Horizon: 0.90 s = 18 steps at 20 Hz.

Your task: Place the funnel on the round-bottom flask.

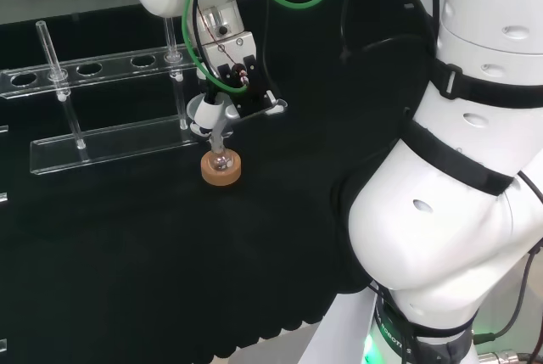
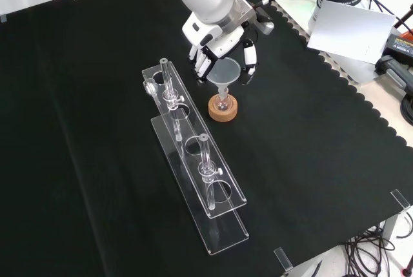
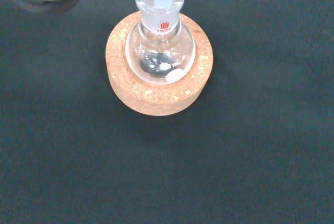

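Seating step: funnel (image 2: 225, 73) is pinched in the curled fingers of the hand (image 2: 216, 54), stem entered in flask (image 3: 160, 51) neck on cork ring (image 2: 223, 109). Next, judged: fingers released, hand lifted straight clear.

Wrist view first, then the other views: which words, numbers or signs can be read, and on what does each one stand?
Only one marking can be read with certainty.
Red mark on the neck of the round-bottom flask: "19/22" under a small logo.
White patch on the flask's bulb: no writing visible.
Green print on the arm's base, head view: too blurred to read.
Funnel held by the hand, and cork ring: no text visible.
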Motion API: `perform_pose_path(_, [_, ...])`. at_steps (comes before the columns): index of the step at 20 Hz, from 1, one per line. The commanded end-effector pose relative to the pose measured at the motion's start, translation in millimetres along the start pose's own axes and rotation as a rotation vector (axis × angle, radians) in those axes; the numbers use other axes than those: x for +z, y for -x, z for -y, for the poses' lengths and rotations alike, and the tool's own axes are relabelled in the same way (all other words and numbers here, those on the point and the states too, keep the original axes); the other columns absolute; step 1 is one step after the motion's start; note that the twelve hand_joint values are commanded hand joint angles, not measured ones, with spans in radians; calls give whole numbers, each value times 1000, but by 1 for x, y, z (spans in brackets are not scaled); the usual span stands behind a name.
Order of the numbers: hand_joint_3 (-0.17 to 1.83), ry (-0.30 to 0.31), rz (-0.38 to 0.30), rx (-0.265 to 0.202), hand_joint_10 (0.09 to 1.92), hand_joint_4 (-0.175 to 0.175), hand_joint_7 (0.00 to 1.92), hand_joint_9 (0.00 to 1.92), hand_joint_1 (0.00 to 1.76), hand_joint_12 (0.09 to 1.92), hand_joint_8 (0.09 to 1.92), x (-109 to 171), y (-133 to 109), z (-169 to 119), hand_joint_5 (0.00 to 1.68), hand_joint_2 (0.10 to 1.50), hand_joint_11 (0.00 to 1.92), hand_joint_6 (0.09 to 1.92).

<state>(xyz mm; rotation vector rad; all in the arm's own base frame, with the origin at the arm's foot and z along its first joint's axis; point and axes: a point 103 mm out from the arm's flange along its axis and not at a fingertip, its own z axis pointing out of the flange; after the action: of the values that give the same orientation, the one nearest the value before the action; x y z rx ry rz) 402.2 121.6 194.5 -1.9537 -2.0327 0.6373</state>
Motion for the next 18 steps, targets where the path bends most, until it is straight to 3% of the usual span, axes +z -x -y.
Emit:
perform_pose_path(1, [690, -5, -8, -7, 607, -48, 520, 837, 787, 1287, 839, 2, 6, 0, 460, 653, 557, 668])
perform_pose_path(4, [692, -10, 5, 9, 617, -49, 507, 822, 776, 1295, 842, 2, 4, 1, 432, 643, 546, 630])
perform_pose_path(12, [679, -22, -20, -4, 641, -52, 461, 781, 724, 1315, 846, 5, 17, 4, 390, 617, 516, 516])
perform_pose_path(14, [669, -26, -11, 8, 647, -52, 443, 766, 709, 1319, 844, 4, 8, 4, 382, 613, 510, 483])
perform_pose_path(18, [652, -31, -24, -4, 651, -51, 426, 747, 696, 1325, 839, 6, 13, 4, 372, 611, 499, 440])
